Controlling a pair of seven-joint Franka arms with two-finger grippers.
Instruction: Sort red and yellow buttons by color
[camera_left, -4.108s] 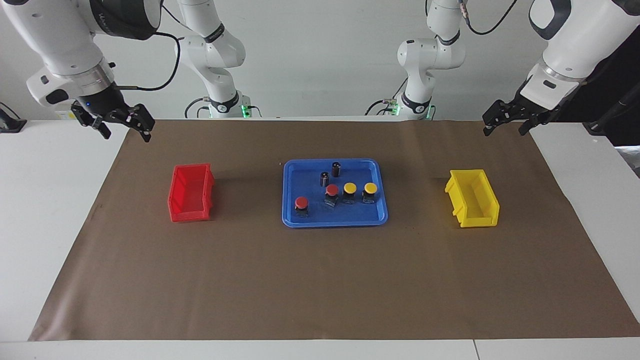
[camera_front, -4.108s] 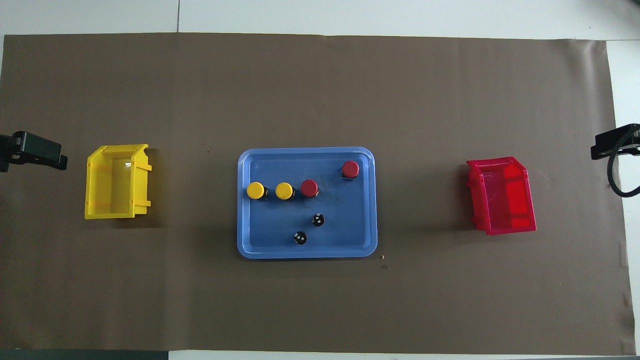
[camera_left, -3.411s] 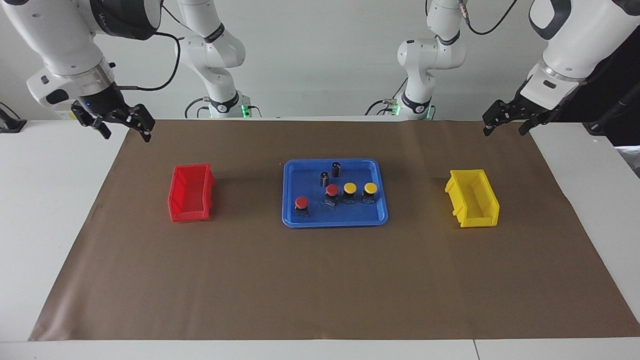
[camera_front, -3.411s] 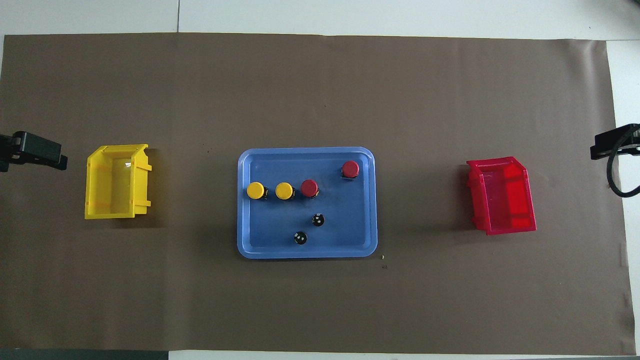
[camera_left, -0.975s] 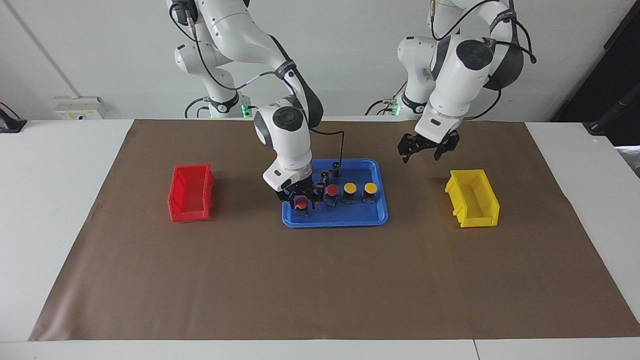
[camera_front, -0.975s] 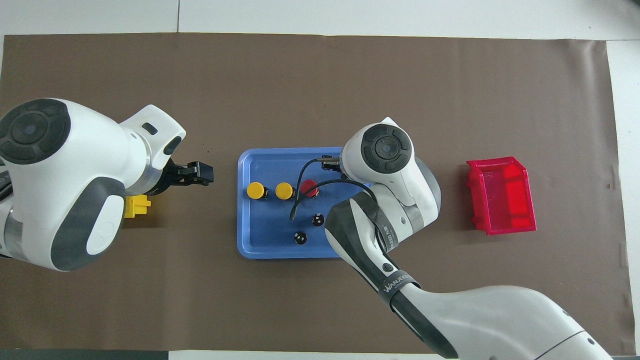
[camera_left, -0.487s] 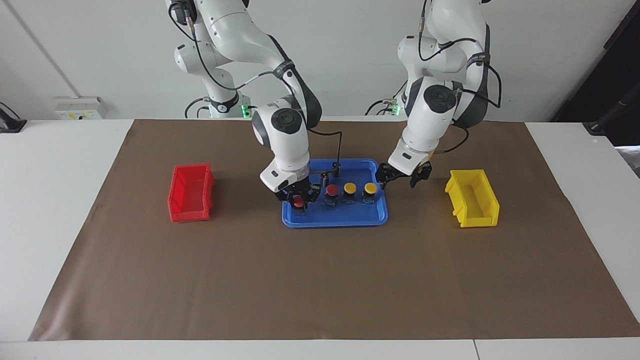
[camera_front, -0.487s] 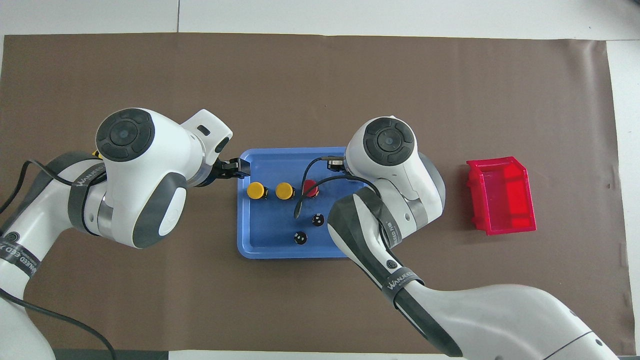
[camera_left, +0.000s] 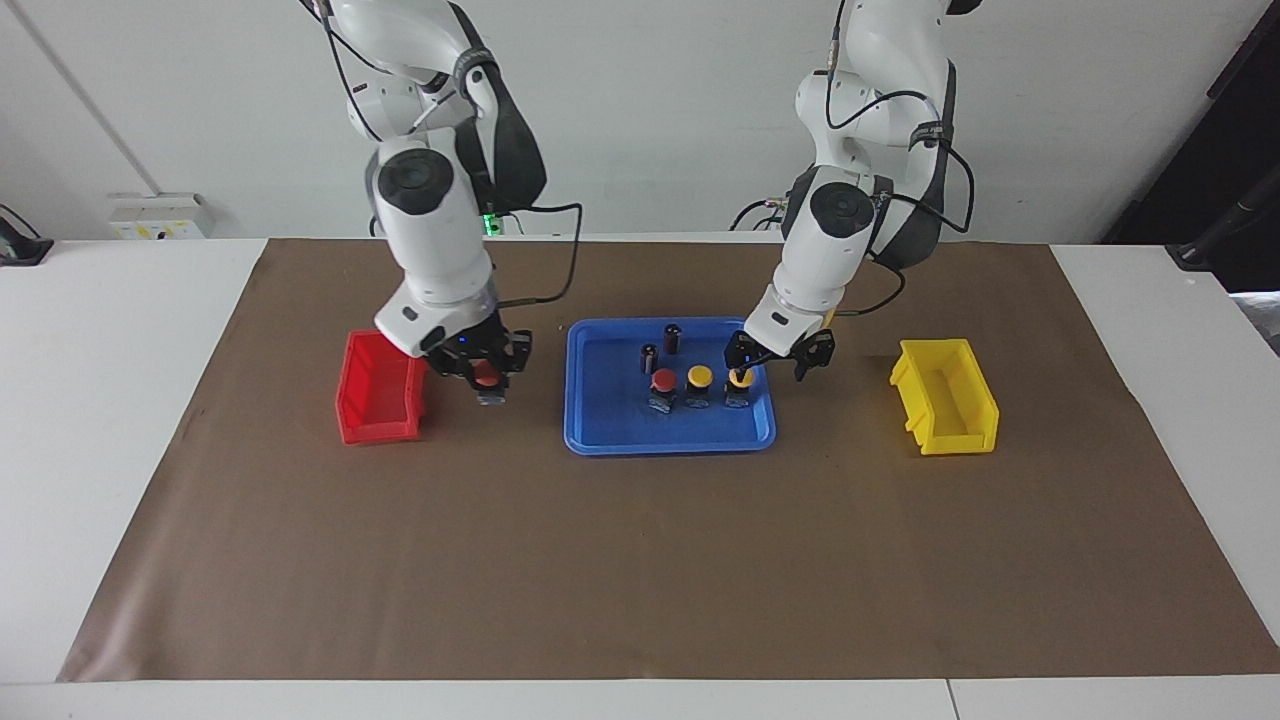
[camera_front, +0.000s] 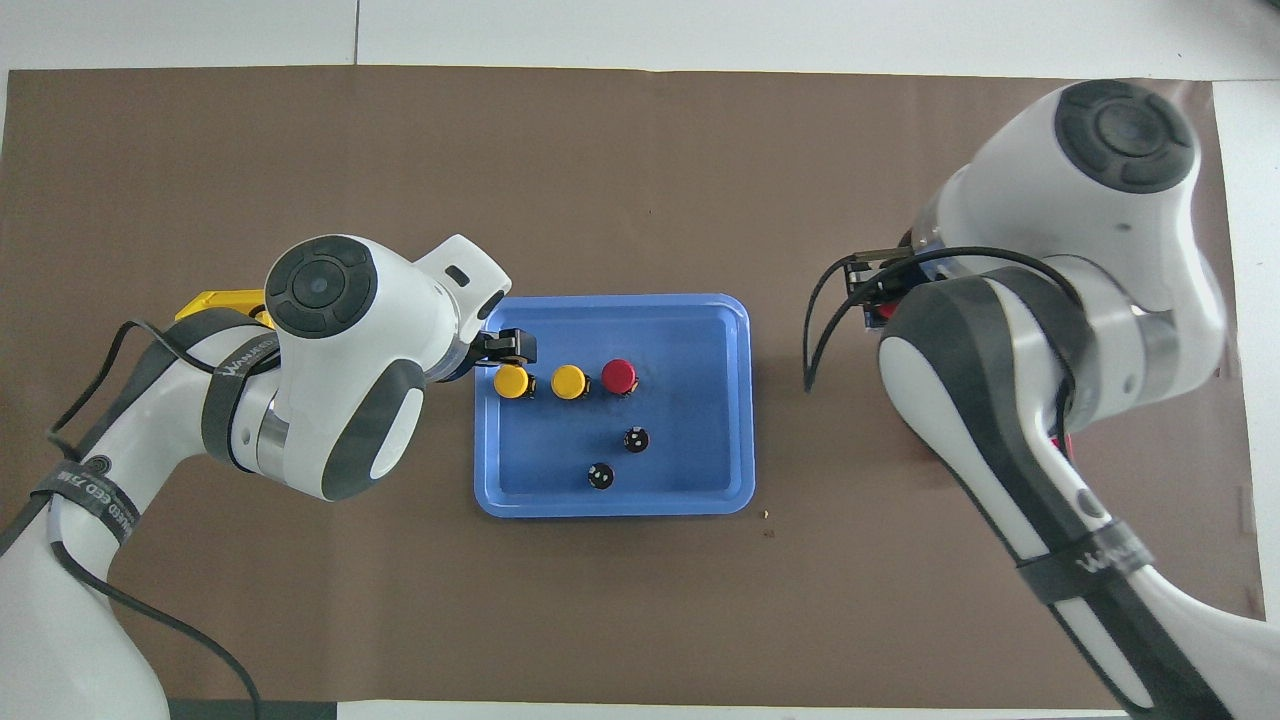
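Red button (camera_left: 484, 376) in right hand (camera_left: 482, 380)

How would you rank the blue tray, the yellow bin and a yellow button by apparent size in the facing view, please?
Largest to smallest:
1. blue tray
2. yellow bin
3. yellow button, the free one in the tray's row

All three lie at much the same nearness to the camera, so the order is safe.
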